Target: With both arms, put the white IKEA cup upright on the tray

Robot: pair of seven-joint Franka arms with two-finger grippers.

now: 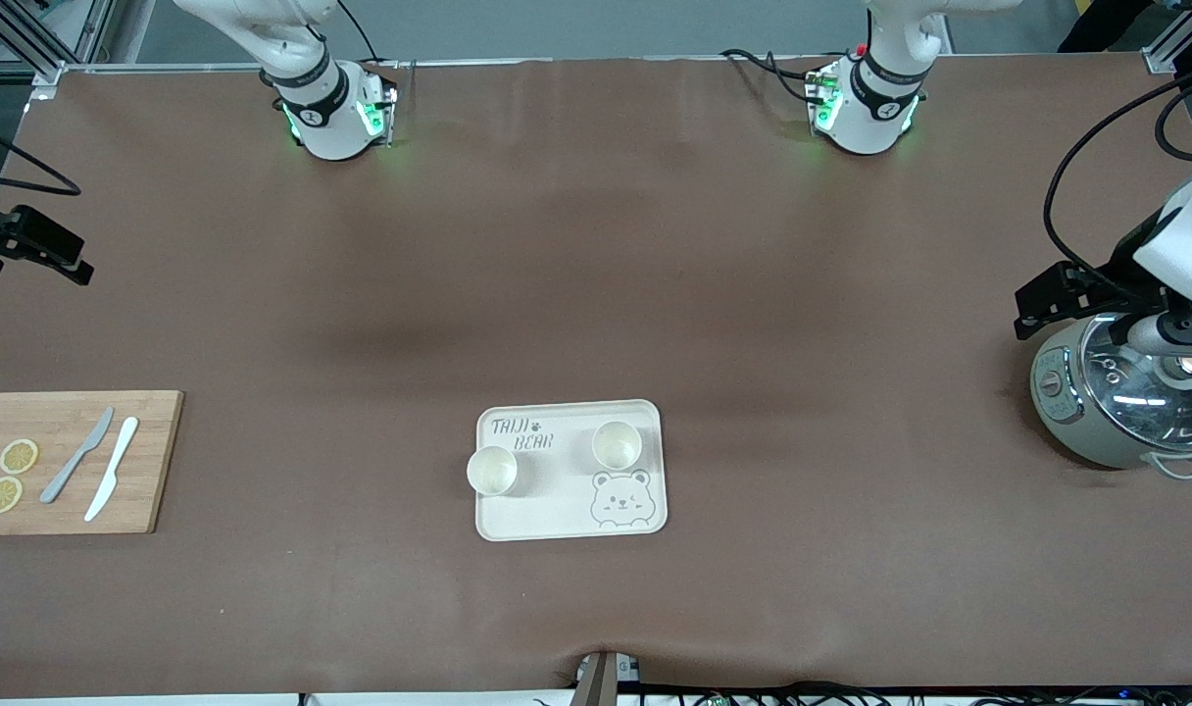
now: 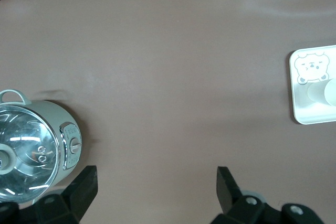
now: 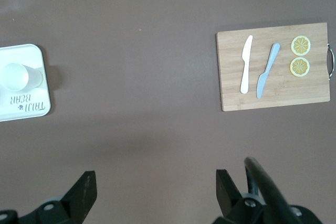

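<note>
Brown table (image 1: pixel 596 294) | two cups (image 1: pixel 492 471) upright on tray (image 1: pixel 557 515) | left end effector (image 2: pixel 157 182) spread wide, empty | right end effector (image 3: pixel 156 184) same

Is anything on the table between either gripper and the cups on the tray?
Nothing visible does. Both white cups already stand upright on the tray. The left gripper hangs open by the cooker, the right gripper open near the cutting board; only bare table lies between.
</note>
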